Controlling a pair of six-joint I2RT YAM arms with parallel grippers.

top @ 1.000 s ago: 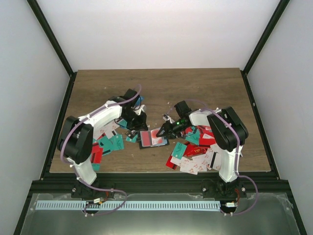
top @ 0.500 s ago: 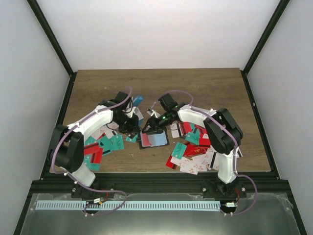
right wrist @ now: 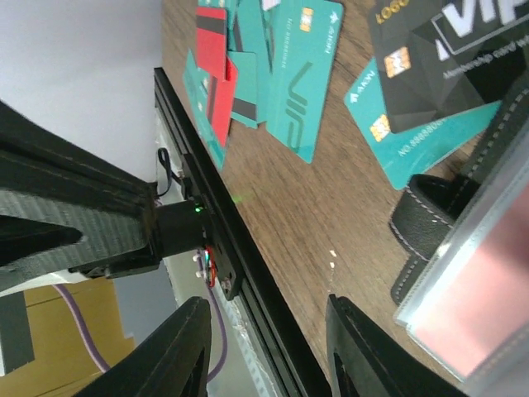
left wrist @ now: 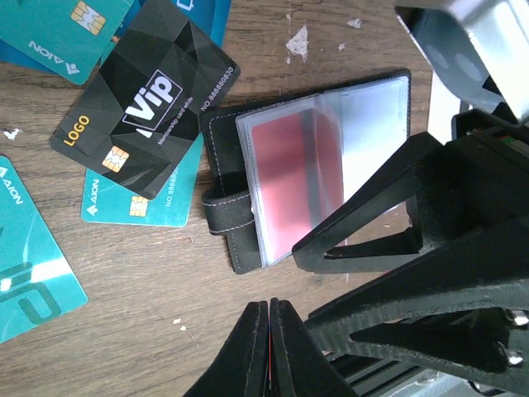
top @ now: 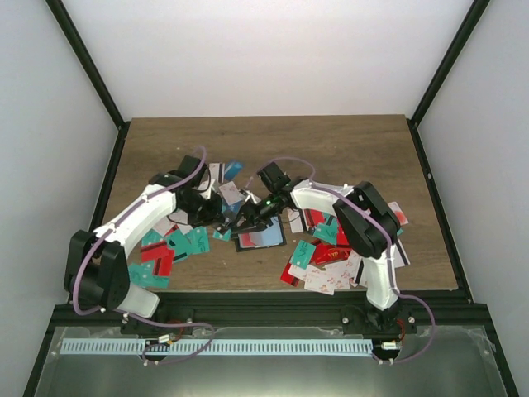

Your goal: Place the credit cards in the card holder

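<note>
The card holder (top: 259, 236) lies open on the wood, its clear sleeve (left wrist: 331, 157) showing a red card inside. My left gripper (left wrist: 269, 304) hovers just off the holder's strap side, shut with nothing held. The right gripper (right wrist: 264, 299) is open with nothing between its fingers; its black fingers (left wrist: 388, 215) reach over the sleeve's edge. A black VIP card (left wrist: 145, 99) and teal cards (left wrist: 136, 194) lie beside the holder (right wrist: 430, 215). In the top view both grippers, left (top: 220, 217) and right (top: 243, 218), meet at the holder's upper left.
Loose cards lie in heaps left (top: 169, 244) and right (top: 331, 258) of the holder, with more behind it (top: 227, 178). The black table frame (right wrist: 248, 273) runs along the near edge. Bare wood (top: 273, 141) fills the back of the table.
The right gripper has swung left from the holder's right side to its upper-left corner and opened wider. The left arm has stretched out leftward, its gripper staying shut by the holder.
</note>
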